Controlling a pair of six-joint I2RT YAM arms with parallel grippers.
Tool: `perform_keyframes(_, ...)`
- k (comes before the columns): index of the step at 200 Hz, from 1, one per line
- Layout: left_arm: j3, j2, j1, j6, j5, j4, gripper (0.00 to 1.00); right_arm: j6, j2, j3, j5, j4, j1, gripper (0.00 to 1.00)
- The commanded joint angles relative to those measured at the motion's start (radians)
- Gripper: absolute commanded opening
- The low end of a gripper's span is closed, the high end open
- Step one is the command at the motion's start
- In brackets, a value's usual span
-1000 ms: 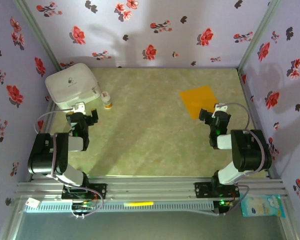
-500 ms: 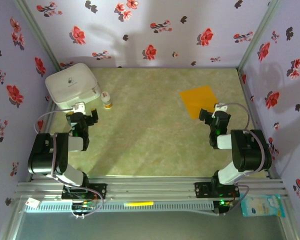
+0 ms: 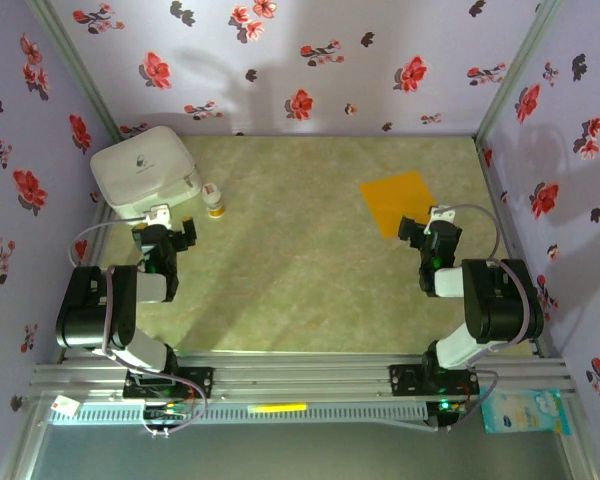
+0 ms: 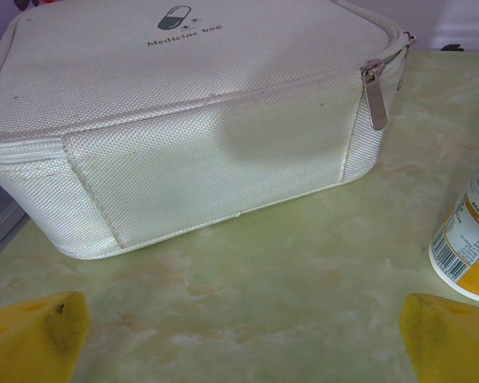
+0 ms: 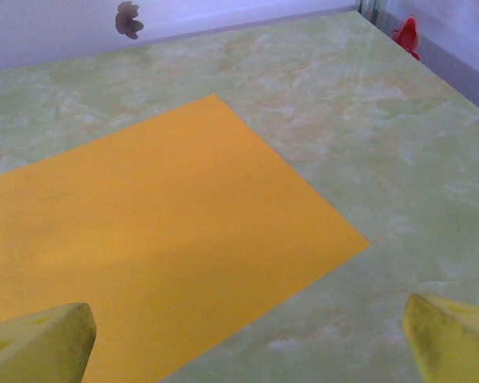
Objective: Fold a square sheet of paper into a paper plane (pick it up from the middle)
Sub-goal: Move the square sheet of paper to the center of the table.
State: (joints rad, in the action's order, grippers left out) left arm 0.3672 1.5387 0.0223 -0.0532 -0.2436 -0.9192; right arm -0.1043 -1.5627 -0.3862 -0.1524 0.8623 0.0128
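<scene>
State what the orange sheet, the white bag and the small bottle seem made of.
Orange sheet: thin matte paper, lying flat with crisp edges. White bag: woven fabric, probably nylon, visible weave, stitched seams, metal-looking zipper pull. Small bottle: likely glossy white plastic under a printed paper label.

Bright orange paper on a pale green marbled table; lilac walls carry red and dark flowers; bag white, bottle white with orange label band.
</scene>
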Motion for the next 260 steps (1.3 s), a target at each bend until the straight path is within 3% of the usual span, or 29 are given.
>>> perform_keyframes(1, 0.012, 0.010, 0.003, 0.004, -0.025, -0.007, 1.00, 0.014, 0.002, -0.014, 0.010, -0.001, -0.007, 0.99)
perform_keyframes(65, -0.113, -0.009, 0.020, 0.015, -0.012, -0.209, 0.99, 0.025, 0.013, -0.017, 0.050, -0.012, -0.011, 0.99)
perform_keyframes(96, -0.138, -0.112, 0.021, 0.015, -0.012, -0.159, 1.00, 0.025, 0.045, -0.015, 0.047, -0.030, -0.011, 0.99)
perform_keyframes(116, -0.110, -0.216, 0.021, 0.005, -0.016, 0.002, 1.00, 0.017, 0.104, -0.060, 0.051, -0.159, -0.011, 0.99)
perform_keyframes(164, -0.016, -0.444, 0.019, -0.132, -0.030, 0.388, 1.00, -0.133, 0.141, -0.293, 0.019, -0.666, -0.019, 0.99)
perform_keyframes(182, 0.046, -0.533, 0.018, -0.201, -0.027, 0.602, 1.00, -0.176, 0.111, -0.412, 0.082, -0.891, -0.034, 0.99)
perform_keyframes(201, 0.122, -0.604, 0.013, -0.328, -0.013, 0.844, 1.00, -0.246, 0.081, -0.447, 0.196, -0.912, -0.075, 0.99)
perform_keyframes(226, 0.151, -0.651, 0.003, -0.391, 0.183, 0.929, 1.00, -0.330, -0.004, -0.519, 0.391, -0.951, -0.131, 0.99)
perform_keyframes(260, 0.179, -0.692, 0.009, -0.467, 0.402, 0.967, 1.00, -0.340, -0.157, -0.676, 0.575, -1.059, -0.146, 0.86)
